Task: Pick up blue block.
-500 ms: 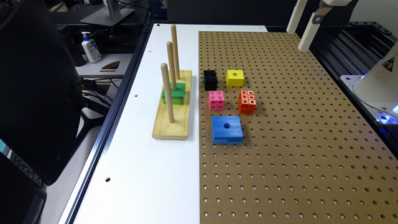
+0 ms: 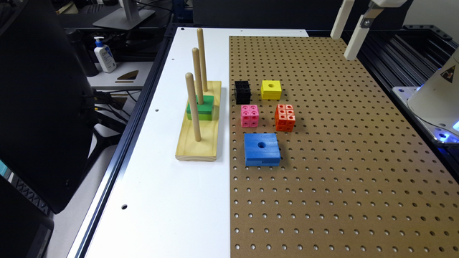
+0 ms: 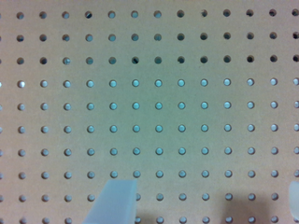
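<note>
The blue block (image 2: 262, 149) lay flat on the brown pegboard (image 2: 340, 179), its round hole facing up and a small notch in its near side. Nothing touched it.

The tool (image 2: 344, 36) hung high over the far edge of the pegboard, at about 1 o'clock from the blue block and well apart from it. In the wrist view its two pale fingers (image 3: 114, 203) stood wide apart with only bare pegboard (image 3: 159, 116) between them, so the tool was open and held nothing.

Four small blocks sat beyond the blue block. The pink block (image 2: 249, 115) was near it at about 11 o'clock. The orange block (image 2: 285, 117) was near it at about 1 o'clock. The black block (image 2: 242, 91) sat past the pink one, and the yellow block (image 2: 271, 89), with a hole in its top, sat just beside the black one, toward 3 o'clock. None of them touched each other.

At 9 o'clock from the blue block, a wooden base (image 2: 199, 143) with three upright pegs lay on the white counter (image 2: 161, 179). A green block (image 2: 200, 107) sat on the middle peg, down on the base.

Off the counter, at about 10 o'clock, stood a white pump bottle (image 2: 104, 54).
</note>
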### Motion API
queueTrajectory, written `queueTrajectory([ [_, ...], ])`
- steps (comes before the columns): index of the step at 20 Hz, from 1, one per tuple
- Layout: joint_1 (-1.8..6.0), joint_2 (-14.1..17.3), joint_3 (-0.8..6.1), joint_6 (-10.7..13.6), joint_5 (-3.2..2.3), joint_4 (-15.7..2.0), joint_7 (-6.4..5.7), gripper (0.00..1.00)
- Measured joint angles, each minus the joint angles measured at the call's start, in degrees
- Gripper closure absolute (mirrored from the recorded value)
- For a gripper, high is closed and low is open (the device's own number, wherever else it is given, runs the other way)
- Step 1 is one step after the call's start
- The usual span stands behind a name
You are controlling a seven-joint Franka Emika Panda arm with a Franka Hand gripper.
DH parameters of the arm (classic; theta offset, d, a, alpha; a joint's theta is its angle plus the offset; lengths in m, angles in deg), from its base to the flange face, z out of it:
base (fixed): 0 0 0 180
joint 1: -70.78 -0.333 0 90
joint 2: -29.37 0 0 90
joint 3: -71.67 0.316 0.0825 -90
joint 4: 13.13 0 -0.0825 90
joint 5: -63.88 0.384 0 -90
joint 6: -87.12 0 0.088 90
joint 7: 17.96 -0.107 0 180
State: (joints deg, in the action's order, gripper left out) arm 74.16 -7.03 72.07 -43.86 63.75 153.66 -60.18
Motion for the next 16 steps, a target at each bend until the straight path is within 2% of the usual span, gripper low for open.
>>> queueTrajectory([
  [4, -1.45, 0.01, 0.5, -0.07, 0.46, -0.5, -0.83, 0.0],
  [9, -2.21, 0.08, 0.74, -0.56, 0.81, -0.74, -1.12, 0.0],
  [13, -3.98, 1.39, 0.89, -1.64, 0.87, -1.86, -2.87, 0.0],
  [16, -5.67, 4.56, 1.31, -3.16, 0.92, -4.03, -4.87, 0.0],
])
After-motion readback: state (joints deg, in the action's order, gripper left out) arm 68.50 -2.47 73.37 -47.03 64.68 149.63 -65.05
